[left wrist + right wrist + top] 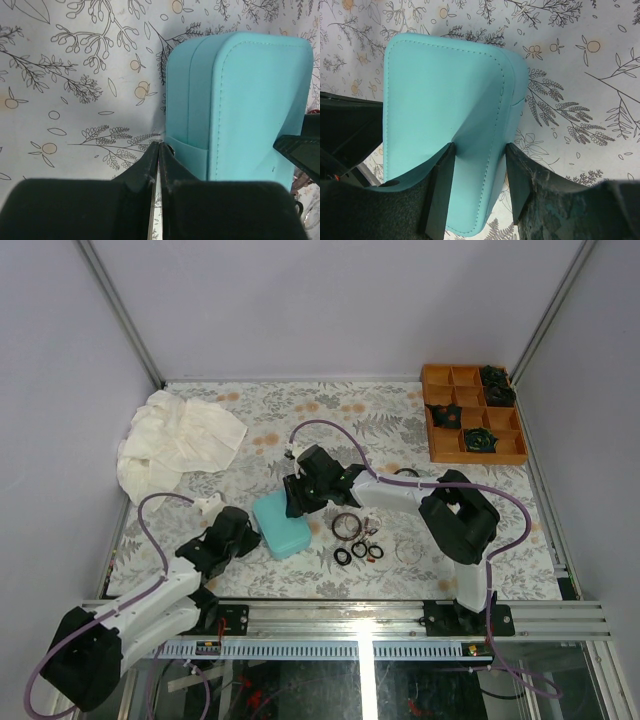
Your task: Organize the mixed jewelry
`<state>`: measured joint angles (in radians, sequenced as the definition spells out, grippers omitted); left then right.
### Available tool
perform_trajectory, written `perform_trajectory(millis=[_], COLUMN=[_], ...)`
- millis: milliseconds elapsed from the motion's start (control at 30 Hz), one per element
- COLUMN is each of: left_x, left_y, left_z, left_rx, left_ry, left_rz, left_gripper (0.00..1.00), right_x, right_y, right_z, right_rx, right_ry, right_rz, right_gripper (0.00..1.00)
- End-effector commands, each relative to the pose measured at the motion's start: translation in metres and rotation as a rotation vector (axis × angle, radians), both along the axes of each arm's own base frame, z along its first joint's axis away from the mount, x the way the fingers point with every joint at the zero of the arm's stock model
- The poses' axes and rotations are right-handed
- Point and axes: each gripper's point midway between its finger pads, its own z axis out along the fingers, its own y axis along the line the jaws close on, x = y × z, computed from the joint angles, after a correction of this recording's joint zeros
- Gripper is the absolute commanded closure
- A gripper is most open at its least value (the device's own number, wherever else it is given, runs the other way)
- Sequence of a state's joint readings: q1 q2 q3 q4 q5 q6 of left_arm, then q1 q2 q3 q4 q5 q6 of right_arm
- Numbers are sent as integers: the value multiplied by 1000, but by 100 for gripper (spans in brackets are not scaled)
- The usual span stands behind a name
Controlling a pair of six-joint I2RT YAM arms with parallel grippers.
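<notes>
The teal case (282,524) lies closed on the flowered tablecloth. My right gripper (298,502) reaches over it from the right. In the right wrist view this gripper (480,172) is shut on the teal case (450,100), and the soft lid creases between the fingers (439,187). My left gripper (247,531) sits at the case's left side. Its jaws (159,146) are shut with nothing between them, tips beside the case's closure tab (187,160). The mixed jewelry lies right of the case: a dark bangle (346,527), small black rings (343,556) and a clear bangle (407,550).
An orange compartment tray (446,445) with dark clumps (478,441) stands at the back right. A crumpled white cloth (178,441) lies at the back left. The metal rail (360,618) runs along the near edge.
</notes>
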<state>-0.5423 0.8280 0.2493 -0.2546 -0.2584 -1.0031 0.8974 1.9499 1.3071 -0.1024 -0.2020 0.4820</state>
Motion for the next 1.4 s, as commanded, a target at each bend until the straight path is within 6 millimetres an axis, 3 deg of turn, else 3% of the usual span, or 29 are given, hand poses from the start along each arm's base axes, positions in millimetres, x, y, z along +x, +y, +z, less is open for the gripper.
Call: perform_trajectory(millis=[0,267,733,1367], left_x=[29,43,62,100], left_y=[-5,-15,-29,-55], left_z=[29,28,28,40], left_rx=[5,9,-17,-52], left_ry=[-111,-106,-116,-175], left_rz=[-6,-44,-94,-131], left_gripper=[100,100,100,100], right_x=[-13,-10,-24,-69], right_y=[-19,-22,-4,27], right_z=[-30,-32,-50,-96], right_rx=[-109,-184,-280,-336], right_ry=[40,-12,-33,42], right_rz=[23,34,111,329], right_gripper=[50,49,50,50])
